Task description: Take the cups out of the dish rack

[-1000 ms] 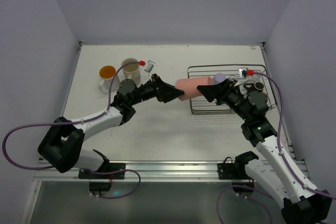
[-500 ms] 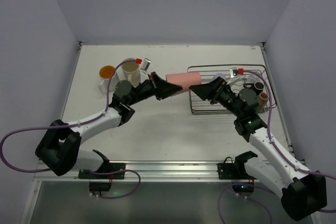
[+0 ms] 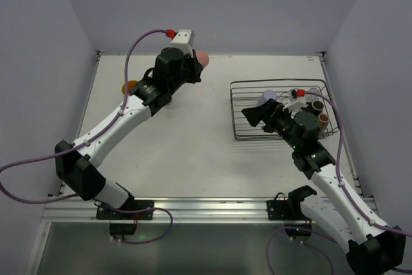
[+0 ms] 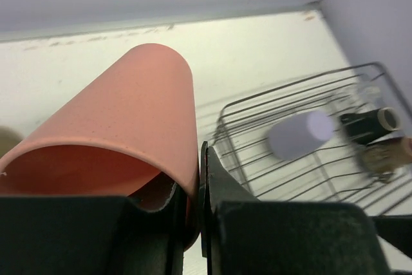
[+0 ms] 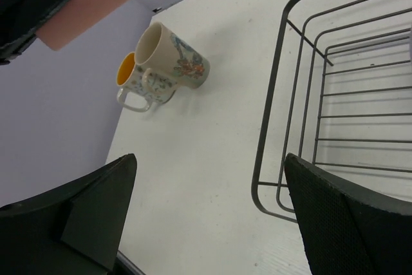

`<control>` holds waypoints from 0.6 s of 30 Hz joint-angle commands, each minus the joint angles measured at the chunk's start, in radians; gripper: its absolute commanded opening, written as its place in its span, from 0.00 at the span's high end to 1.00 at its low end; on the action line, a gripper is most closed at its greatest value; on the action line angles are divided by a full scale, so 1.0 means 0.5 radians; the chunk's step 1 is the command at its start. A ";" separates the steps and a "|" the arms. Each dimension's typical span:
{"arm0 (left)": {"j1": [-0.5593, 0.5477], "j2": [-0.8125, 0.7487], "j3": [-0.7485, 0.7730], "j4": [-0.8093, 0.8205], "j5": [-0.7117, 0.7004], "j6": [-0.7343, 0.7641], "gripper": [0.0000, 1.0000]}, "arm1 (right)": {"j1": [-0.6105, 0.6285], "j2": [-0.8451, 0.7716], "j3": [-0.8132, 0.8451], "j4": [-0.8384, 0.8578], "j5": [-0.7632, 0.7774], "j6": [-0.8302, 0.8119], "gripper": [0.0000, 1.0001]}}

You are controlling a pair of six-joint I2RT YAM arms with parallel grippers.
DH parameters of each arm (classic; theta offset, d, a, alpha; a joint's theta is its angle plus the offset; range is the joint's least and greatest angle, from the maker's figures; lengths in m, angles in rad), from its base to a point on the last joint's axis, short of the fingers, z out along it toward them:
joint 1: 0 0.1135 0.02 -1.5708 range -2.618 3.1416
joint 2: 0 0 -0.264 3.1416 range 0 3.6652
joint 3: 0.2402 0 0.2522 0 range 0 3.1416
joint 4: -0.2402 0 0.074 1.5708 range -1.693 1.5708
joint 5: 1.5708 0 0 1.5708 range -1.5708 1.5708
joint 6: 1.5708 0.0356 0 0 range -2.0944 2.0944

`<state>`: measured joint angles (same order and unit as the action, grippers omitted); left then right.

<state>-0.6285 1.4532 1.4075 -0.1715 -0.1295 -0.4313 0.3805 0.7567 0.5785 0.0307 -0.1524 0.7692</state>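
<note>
Left of the dish rack (image 3: 232, 111) and well apart from it, the overhead view shows the left gripper (image 3: 194, 66) clenched on a salmon cup (image 3: 202, 58), up in the air near the back wall. A lavender cup (image 3: 268, 96) sits in the rack's back left part, and a small brown cup (image 3: 323, 119) stands by its right wall. The right gripper (image 3: 255, 115) hangs over the rack's left side, jaws spread wide and empty. An orange-inside cup (image 3: 131, 86) sits on the table (image 3: 193, 140) far left of the rack, partly hidden by the left arm.

From the left wrist, the salmon cup's wall is pinched at the rim between two dark fingers (image 4: 225, 185). The rack lies beyond to the right, the lavender cup upside down within it.

From the right wrist, that gripper's fingers stand far apart with nothing between them, and the rack's near left corner is just beside the right-hand one. A patterned mug (image 5: 174, 56) touches the orange-inside cup, well left of the rack.
</note>
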 commanded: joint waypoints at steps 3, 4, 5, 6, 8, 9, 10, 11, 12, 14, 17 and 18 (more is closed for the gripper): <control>0.076 0.492 0.378 -0.825 -0.284 0.359 1.00 | 0.000 0.005 0.162 -0.190 0.130 -0.216 0.01; 0.094 0.551 0.485 -0.917 -0.223 0.375 1.00 | 0.003 -0.001 0.165 -0.196 0.118 -0.237 0.01; 0.119 0.670 0.544 -0.960 -0.204 0.405 1.00 | 0.003 -0.007 0.168 -0.199 0.109 -0.250 0.01; 0.125 0.719 0.593 -1.028 -0.198 0.411 1.00 | 0.003 -0.010 0.162 -0.203 0.105 -0.268 0.01; 0.140 0.830 0.704 -1.068 -0.177 0.445 1.00 | 0.003 -0.016 0.159 -0.215 0.084 -0.284 0.01; 0.149 0.873 0.750 -1.138 -0.155 0.454 1.00 | 0.003 -0.016 0.159 -0.227 0.078 -0.293 0.01; 0.159 0.964 0.859 -1.187 -0.122 0.473 1.00 | 0.003 -0.016 0.156 -0.227 0.075 -0.296 0.01; 0.168 1.005 0.909 -1.227 -0.118 0.485 1.00 | 0.003 -0.013 0.153 -0.230 0.069 -0.299 0.01; 0.171 1.051 0.952 -1.304 -0.112 0.497 1.00 | 0.003 -0.013 0.150 -0.230 0.062 -0.311 0.01; 0.177 1.161 1.072 -1.381 -0.072 0.525 1.00 | 0.003 -0.001 0.150 -0.236 0.056 -0.320 0.01; 0.177 1.232 1.112 -1.443 -0.054 0.543 1.00 | 0.003 0.008 0.153 -0.227 0.050 -0.330 0.01; 0.177 1.241 1.106 -1.446 -0.048 0.550 1.00 | 0.003 0.014 0.153 -0.227 0.041 -0.333 0.01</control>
<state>-0.5426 2.0678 1.9030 -0.8059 -0.1913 -0.2150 0.3805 0.7593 0.6205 -0.0914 -0.1226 0.6308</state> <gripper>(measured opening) 0.105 0.989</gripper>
